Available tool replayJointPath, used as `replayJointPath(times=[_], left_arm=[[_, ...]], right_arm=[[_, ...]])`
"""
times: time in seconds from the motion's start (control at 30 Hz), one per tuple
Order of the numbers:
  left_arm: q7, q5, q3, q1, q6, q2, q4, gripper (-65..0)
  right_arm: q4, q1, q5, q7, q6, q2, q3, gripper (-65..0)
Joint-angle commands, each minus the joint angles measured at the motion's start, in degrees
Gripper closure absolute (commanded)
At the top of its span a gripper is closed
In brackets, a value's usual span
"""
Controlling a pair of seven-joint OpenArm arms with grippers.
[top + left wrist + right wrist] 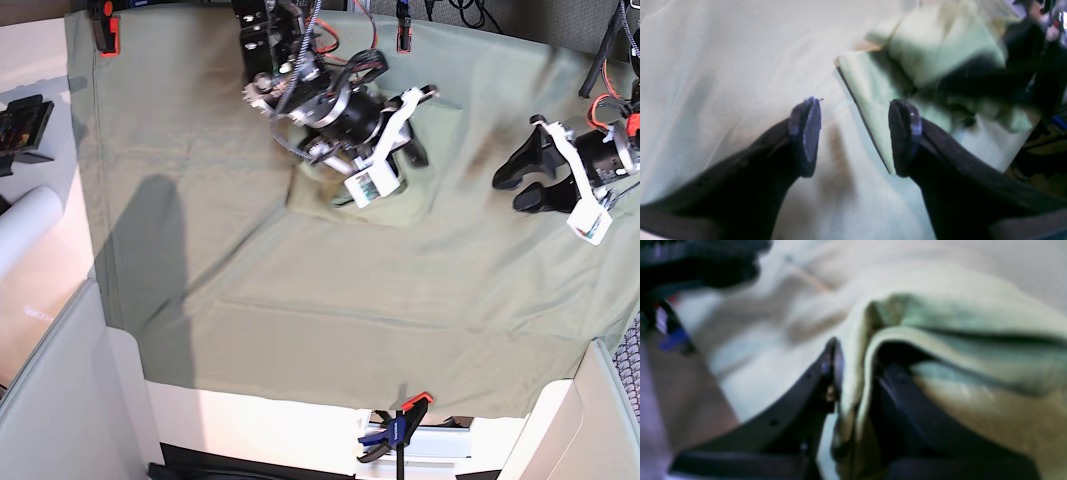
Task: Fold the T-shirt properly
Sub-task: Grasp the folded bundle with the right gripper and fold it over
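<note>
The pale green T-shirt (312, 196) lies as a folded bundle on the back middle of the table, under my right arm. My right gripper (410, 150) is shut on a fold of the T-shirt (957, 313); in the right wrist view the doubled cloth runs pinched between the two fingers of the gripper (855, 355). My left gripper (517, 184) hovers off to the right of the bundle, apart from it. Its jaws stand open in the left wrist view (855, 133) with only flat cloth below, and the T-shirt (933, 50) lies ahead to the right.
A large green table cloth (300, 320) covers the table. Orange clamps (105, 35) (403, 40) pin it at the back and another clamp (400, 425) at the front edge. A white roll (25, 230) and a black device (20, 120) lie off the left side.
</note>
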Motion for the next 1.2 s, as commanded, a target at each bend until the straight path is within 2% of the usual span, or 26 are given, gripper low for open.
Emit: replayJointPath(times=[0.0,0.03,0.07,0.1,0.13,0.3,0.37,0.7,0.87,0.93,1.07,1.17], left_arm=[[-1.4,-1.4,-0.4,-0.4,-0.3,-0.8,0.7,-34.2],[-1.5,-1.4,-0.4,-0.3,-0.3,-0.8,0.7,-34.2],[-1.4,-1.4,-0.4,-0.3,-0.3,-0.8,0.7,-34.2],[-1.4,-1.4,-0.4,-0.2,-0.3,-0.8,0.7,-34.2],[-1.4,-1.5,-0.4,-0.1,-0.3,-0.8,0.7,-34.2],[-1.5,-1.9,-0.4,0.0,-0.3,-0.8,0.7,-34.2],[-1.5,-1.9,-0.4,0.0,-0.3,-0.8,0.7,-34.2],[-1.4,-3.1,-0.4,0.0,-0.3,-0.8,0.7,-34.2],[-1.4,-3.1,-0.4,0.0,-0.3,-2.4,0.7,-34.2],[-1.4,-3.5,-0.4,0.0,-0.3,-3.1,0.7,-34.2],[-0.5,-4.3,-0.4,0.0,-0.3,-3.4,0.7,-34.2],[0.3,-4.6,-0.4,0.2,-0.3,-4.0,0.7,-34.2]], right_arm=[[-0.1,0.8,-1.1,1.8,-0.4,-0.3,-1.0,-12.4],[-1.1,0.8,-1.9,1.8,-1.0,-0.3,-1.9,-25.5],[-1.8,0.8,-2.2,1.8,-1.1,-0.3,-2.4,-35.7],[-2.3,0.8,-2.1,1.9,-1.1,-0.3,-2.6,-41.8],[-2.3,0.8,-1.8,1.9,-1.1,-0.3,-2.6,-44.2],[-1.6,1.2,5.1,3.0,-1.0,-0.3,-2.6,-44.1],[-1.3,2.1,5.9,4.2,-1.0,-0.3,-2.6,-44.1],[-1.6,13.3,2.4,6.4,-1.0,-0.3,-2.5,-44.1],[-1.3,15.1,-4.1,1.2,-1.1,0.1,-0.9,-44.1],[-0.3,14.7,-3.6,-0.4,-1.1,1.4,0.7,-44.1],[4.9,12.1,2.1,-4.9,-1.0,6.4,2.9,-44.0],[9.0,8.0,3.9,-5.2,-1.0,9.8,3.1,-44.0]])
